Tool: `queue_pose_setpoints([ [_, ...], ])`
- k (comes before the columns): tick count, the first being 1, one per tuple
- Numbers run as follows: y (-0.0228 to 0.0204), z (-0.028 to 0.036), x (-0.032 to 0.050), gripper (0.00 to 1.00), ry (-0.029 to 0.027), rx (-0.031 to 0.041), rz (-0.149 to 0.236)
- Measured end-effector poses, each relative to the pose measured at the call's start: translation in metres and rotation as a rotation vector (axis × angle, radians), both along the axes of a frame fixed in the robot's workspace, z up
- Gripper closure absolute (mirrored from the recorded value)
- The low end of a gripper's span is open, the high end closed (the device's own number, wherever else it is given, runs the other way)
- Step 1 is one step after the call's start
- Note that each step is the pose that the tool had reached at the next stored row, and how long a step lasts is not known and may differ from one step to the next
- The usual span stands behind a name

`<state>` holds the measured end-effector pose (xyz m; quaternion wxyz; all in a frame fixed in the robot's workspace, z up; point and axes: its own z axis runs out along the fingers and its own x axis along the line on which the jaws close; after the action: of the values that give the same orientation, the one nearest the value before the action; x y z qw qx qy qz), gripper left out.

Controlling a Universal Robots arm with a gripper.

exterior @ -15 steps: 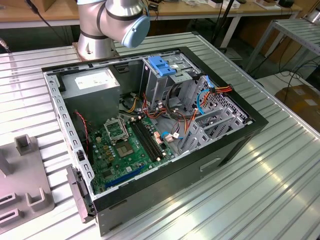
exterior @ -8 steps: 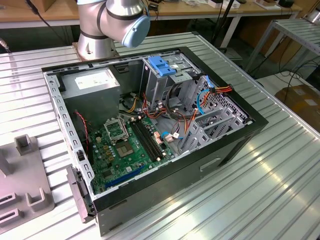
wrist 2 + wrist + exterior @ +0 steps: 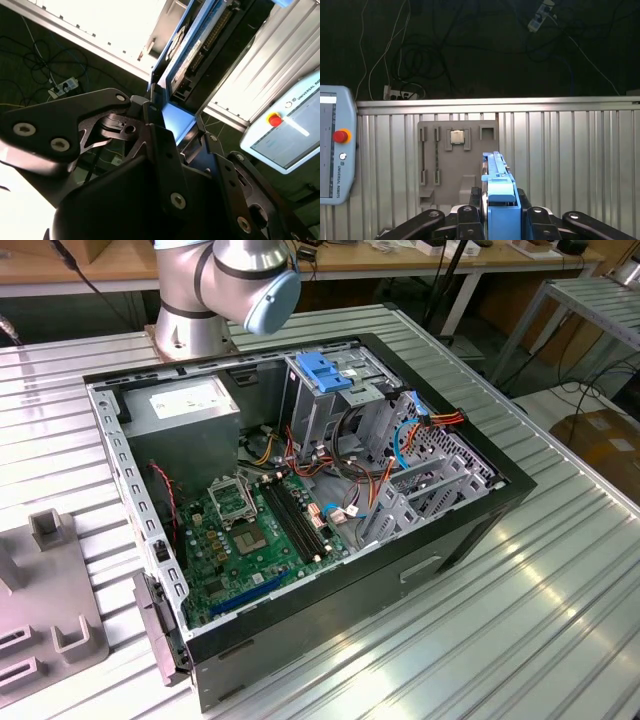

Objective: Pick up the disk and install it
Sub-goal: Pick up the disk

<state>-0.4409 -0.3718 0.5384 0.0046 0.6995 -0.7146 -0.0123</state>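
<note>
Pincer [image 3: 501,204] is clenched on the disk [image 3: 495,172], held edge-on above the table [image 3: 570,150]. I judge pickup complete. Installation remains: the drive cage [image 3: 330,400] waits at 3 o'clock inside the computer case [image 3: 300,612].

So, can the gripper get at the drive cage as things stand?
Probably yes: the computer case lies open, nothing covers the drive cage, though cables crowd beside it. The gripper is shut on the disk.

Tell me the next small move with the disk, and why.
Probably swing toward the drive cage in the open case: the tool holds the disk edge-on near the grey fixture plate, and the case sits apart from that plate.
</note>
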Motion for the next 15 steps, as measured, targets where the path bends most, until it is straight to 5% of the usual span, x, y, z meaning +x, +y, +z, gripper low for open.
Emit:
queue_pose_setpoints([
  [15, 0.0000, 0.0000, 0.0195, 0.63, 0.0000, 0.0000, 0.000],
])
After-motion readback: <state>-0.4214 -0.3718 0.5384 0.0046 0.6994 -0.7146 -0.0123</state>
